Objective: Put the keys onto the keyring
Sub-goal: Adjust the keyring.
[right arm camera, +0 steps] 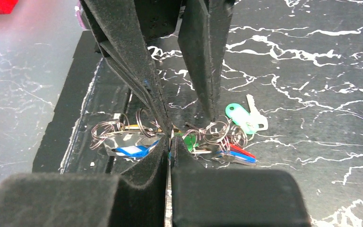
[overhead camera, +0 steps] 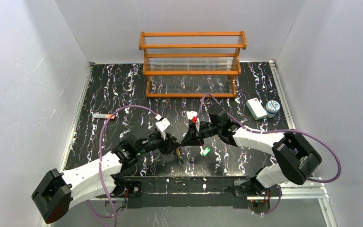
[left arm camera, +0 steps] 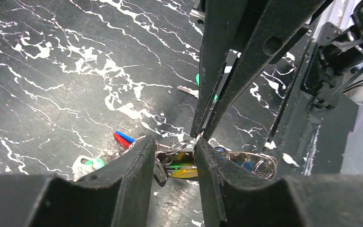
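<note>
The keyring (left arm camera: 238, 155) hangs above the black marbled table as a thin silver oval loop, threaded with small rings and keys (left arm camera: 185, 170) with yellow and green tags. My left gripper (left arm camera: 174, 147) stands open astride this bunch. My right gripper (right arm camera: 170, 143) is shut on the loop's wire, and its fingertips (left arm camera: 199, 133) show pinched just above the bunch. Red and blue keys (right arm camera: 238, 153) lie at the bunch's end. A loose green-headed key (right arm camera: 246, 117) rests apart, also seen as a green key (overhead camera: 204, 151) from above. Both grippers meet near the front middle, left gripper (overhead camera: 176, 147) and right gripper (overhead camera: 188, 140).
A wooden rack (overhead camera: 192, 64) stands at the back. A white box (overhead camera: 255, 108) and a round tin (overhead camera: 273, 107) sit at the right. An orange-tipped stick (overhead camera: 104, 116) lies at the left. The table's front rail (overhead camera: 184, 182) runs close in front of the keys.
</note>
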Controlling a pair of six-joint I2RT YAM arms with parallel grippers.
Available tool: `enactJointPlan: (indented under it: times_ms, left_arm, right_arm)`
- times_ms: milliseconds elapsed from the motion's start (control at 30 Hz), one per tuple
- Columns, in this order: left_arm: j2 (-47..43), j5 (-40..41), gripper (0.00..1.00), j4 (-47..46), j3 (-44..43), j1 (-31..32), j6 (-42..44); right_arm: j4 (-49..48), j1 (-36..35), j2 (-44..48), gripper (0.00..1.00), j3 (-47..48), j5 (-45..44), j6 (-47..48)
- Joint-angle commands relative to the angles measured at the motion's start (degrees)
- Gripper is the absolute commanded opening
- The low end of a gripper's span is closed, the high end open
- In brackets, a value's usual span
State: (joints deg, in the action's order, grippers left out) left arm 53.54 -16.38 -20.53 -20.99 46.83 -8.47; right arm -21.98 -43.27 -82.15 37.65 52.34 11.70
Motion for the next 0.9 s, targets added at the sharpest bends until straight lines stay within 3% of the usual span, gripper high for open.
enactJointPlan:
  times_ms: [0,333,633,867]
  left_arm:
    - [-3.4,-2.1,0.38,0.6,3.3,0.9,-2.7]
    - [-6.9,-2.8,0.33,-5.9,9.7,4.2,-5.2]
    - [-9.6,-3.2,0.31,-17.4,14.8,5.4,-5.7]
    - [-8.7,-2.2,0.29,-29.7,20.2,8.2,-4.0]
  right_arm:
    - [-3.8,-0.3,3.0,0.01,-1.9,-1.2,-2.0]
    - [-11.8,-0.8,7.4,0.01,-11.9,0.3,-11.1]
    - [-17.3,-0.9,7.7,0.01,-15.0,1.0,-17.7]
    - [-27.3,-1.0,6.3,0.01,-18.6,-0.6,-23.6]
